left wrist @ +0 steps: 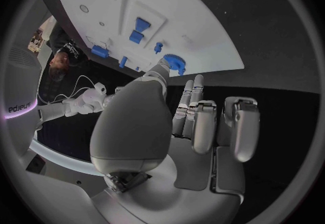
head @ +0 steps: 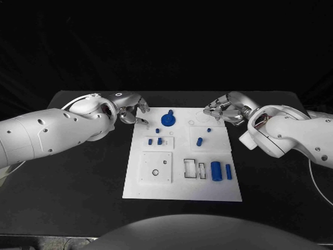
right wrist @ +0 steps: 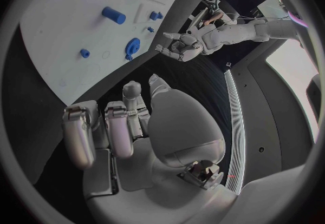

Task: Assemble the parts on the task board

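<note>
Scene: two white arms reach in over a black table [head: 76, 172], their silver hands poised at the far corners of the white task board [head: 183, 190].

Left hand: the left hand [head: 130, 109] hovers at the board's far left corner, fingers loosely curled and apart, holding nothing; one fingertip [head: 145, 123] points down at the board's edge.

Right hand: the right hand [head: 222, 111] hangs at the far right corner, fingers likewise spread and empty; the right wrist view shows its palm [right wrist: 135, 143] bare.

Key part: the blue gear [head: 168, 120], a round toothed disc with a short hub standing up from it, sits near the board's far edge, between the two hands.

Which way it lies: from the left hand the gear is just inward, toward the board's middle; in the left wrist view it appears just past the tip of the thumb [left wrist: 160, 70].

Nearer hand: by my judgement the left, though only narrowly; the right hand stands a little further off across the board.

Other parts: small blue pegs [head: 159, 141] stand mid-board, one taller blue cylinder [head: 200, 140] stands upright beside them, and two larger blue cylinders [head: 216, 171] lie lengthwise, long axes running toward the robot, near the right edge.

Progress: hardly begun, it appears; both hands are empty.
</note>
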{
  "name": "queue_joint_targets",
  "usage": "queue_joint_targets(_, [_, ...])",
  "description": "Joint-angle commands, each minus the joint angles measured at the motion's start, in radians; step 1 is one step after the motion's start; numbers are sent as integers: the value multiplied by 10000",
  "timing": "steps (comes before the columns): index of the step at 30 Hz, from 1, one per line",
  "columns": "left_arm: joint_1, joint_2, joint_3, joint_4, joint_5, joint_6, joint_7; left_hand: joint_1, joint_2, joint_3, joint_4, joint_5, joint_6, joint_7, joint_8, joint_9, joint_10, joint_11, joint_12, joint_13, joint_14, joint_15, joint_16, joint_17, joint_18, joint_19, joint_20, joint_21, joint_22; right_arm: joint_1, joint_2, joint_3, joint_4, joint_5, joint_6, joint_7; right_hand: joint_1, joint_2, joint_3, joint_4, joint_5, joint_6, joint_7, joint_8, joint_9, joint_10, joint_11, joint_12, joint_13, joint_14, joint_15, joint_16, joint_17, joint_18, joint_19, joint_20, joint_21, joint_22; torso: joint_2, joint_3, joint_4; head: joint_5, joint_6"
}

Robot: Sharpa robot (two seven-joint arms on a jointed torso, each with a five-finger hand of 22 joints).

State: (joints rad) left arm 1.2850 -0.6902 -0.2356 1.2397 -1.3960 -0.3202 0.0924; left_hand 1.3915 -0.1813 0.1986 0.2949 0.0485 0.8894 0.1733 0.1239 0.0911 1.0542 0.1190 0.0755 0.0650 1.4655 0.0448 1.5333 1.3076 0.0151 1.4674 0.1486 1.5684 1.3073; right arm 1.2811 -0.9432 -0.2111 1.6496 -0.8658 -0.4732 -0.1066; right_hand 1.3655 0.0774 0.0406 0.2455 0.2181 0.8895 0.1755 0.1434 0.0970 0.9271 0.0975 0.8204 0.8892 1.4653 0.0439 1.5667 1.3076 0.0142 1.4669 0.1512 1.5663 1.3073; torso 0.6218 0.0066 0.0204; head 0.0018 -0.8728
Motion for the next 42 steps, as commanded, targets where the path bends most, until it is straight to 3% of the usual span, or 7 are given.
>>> queue_joint_targets(1, [6,-62,10,183,2231,-2250,753,-58,126,136,-9,46,321,-41,126,50,177,-38,83,16,687,44,-21,1766,-151,1034,79,24,2635,29,71,-7,-218,-224,-129,523,281,-56,216,69,-318,76,-90,89,24,-269,-23,-1480,-1315,1055,-57,41,2632,-142,1039,-35,45,2635,9,-7,-6,-60,2])
queue_joint_targets(7, [-25,-144,6,535,5858,-3408,1828,-182,213,189,-3,122,643,-118,192,74,326,-97,87,1,623,-10,-89,1621,-151,1034,60,24,2635,0,104,-8,-560,-2068,310,217,951,-389,555,233,-1322,251,-28,19,2,378,138,-4298,-4391,1055,52,41,2632,-142,1039,90,45,2635,16,-14,-27,-277,2])
queue_joint_targets(8, [-46,-164,6,619,6436,-3548,2034,-260,221,71,-3,301,668,-123,172,66,324,-95,63,-4,623,-15,-87,1627,-151,1034,54,24,2635,-21,94,-9,-595,-2569,432,115,1020,-435,575,237,-1435,289,-24,-26,-12,463,171,-4592,-4727,1055,53,41,2632,-142,1039,124,45,2635,19,-14,-31,-318,2])
queue_joint_targets(12, [-120,-224,8,886,7876,-3843,2680,-427,480,-748,-20,1861,711,-122,37,15,344,-108,-24,-3,636,-19,-64,1663,-151,1034,31,24,2635,-138,47,-9,-667,-4326,905,-246,1230,-678,530,235,-1679,394,-55,-270,-108,711,233,-5719,-6058,1055,146,41,2632,-142,1039,176,45,2635,22,-16,-13,-495,2])
queue_joint_targets(13, [-138,-243,8,957,8107,-3898,2810,-433,545,-884,-15,1951,728,-124,15,8,353,-112,-34,-3,636,-20,-62,1662,-151,1034,29,24,2635,-178,45,-9,-683,-4748,1039,-332,1275,-710,525,208,-1670,454,-97,-266,-108,700,236,-5819,-6174,1055,166,41,2632,-142,1039,176,45,2635,20,-10,-14,-530,2])
queue_joint_targets(24, [-218,-412,17,1498,8848,-4121,3442,-407,794,-1137,-29,2053,818,-160,-18,0,452,-138,-20,6,683,-49,-12,1761,-151,1034,16,24,2635,-498,289,-9,-895,-6873,2320,-938,1611,-801,511,25,-1700,961,-503,-251,-128,621,278,-6490,-7016,1055,201,41,2632,-142,1039,212,45,2635,20,8,-18,-554,5])
queue_joint_targets(42, [-226,-510,22,1628,8910,-4119,3452,-309,922,-1236,-40,2133,861,-182,-45,-9,494,-157,-25,3,710,-68,16,1812,-151,1034,-1,24,2635,-641,821,-7,-1297,-7223,2781,-1578,1742,-692,573,-44,-1685,936,-273,-460,-228,832,265,-6709,-7466,1055,201,41,2632,-142,1039,217,45,2635,14,4,-33,-506,2])
